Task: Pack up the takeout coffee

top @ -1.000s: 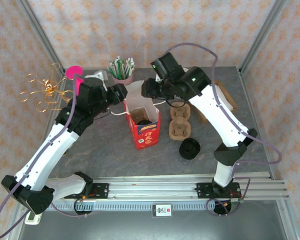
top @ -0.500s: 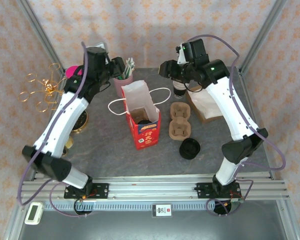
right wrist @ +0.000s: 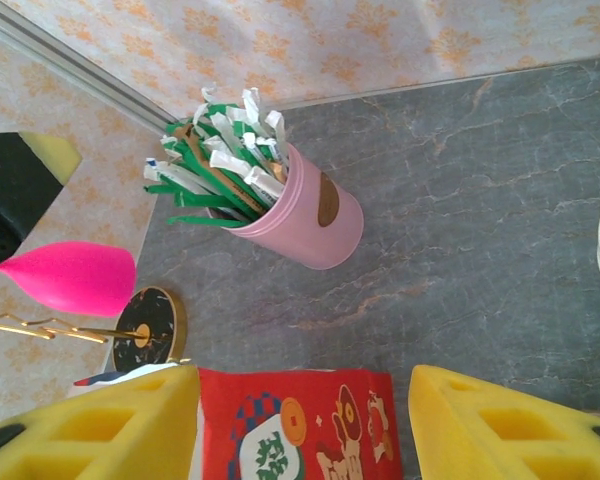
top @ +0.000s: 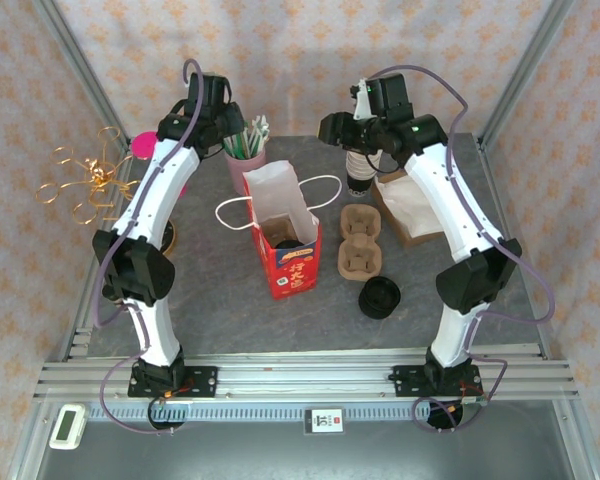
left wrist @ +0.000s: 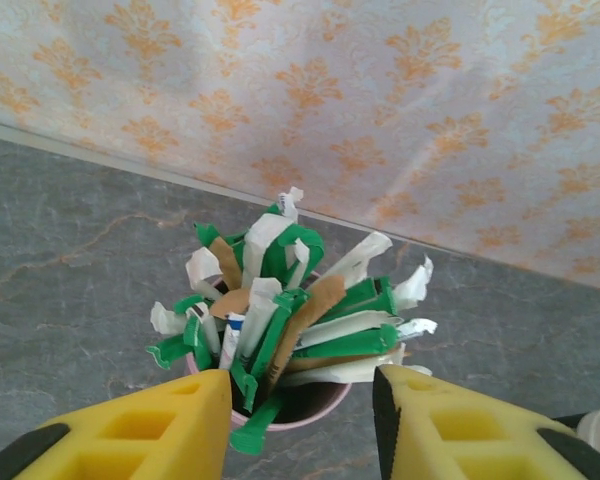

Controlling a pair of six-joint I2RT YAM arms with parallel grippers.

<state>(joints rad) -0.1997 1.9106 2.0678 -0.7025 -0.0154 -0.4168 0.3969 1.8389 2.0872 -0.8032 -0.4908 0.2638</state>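
Top view: the bag [top: 292, 265], glossy red paper with a white folded mouth and white cord handles, stands open mid-table, and something dark and round sits inside it. The pink cup [top: 242, 168] of sachets [top: 242, 138] stands at the bag's 11 o'clock. The left gripper [top: 230, 128] hangs at the cup's 10 o'clock, just beside the sachet tips. The right gripper [top: 332, 130] is at the cup's 3 o'clock, well apart from it. The left arm is the nearer one, so a sachet looks like its coming pick. A moulded pulp carrier [top: 360, 242] lies at the bag's 3 o'clock.

Left wrist: the left gripper [left wrist: 300, 425] has its jaws spread and holds nothing. Its pads [left wrist: 160, 430] are yellow foam. The cup lies dead ahead at 12 o'clock, its rim framed between them. The sachets are thin paper sticks in green, white and brown with ragged tops. They stand on end and fan out, most leaning toward 1 or 2 o'clock.

Right wrist: the right gripper [right wrist: 305, 420] is likewise spread and empty, above the bag's red face. The cup, a smooth cylinder with a brown oval mark, lies at its 12 o'clock.
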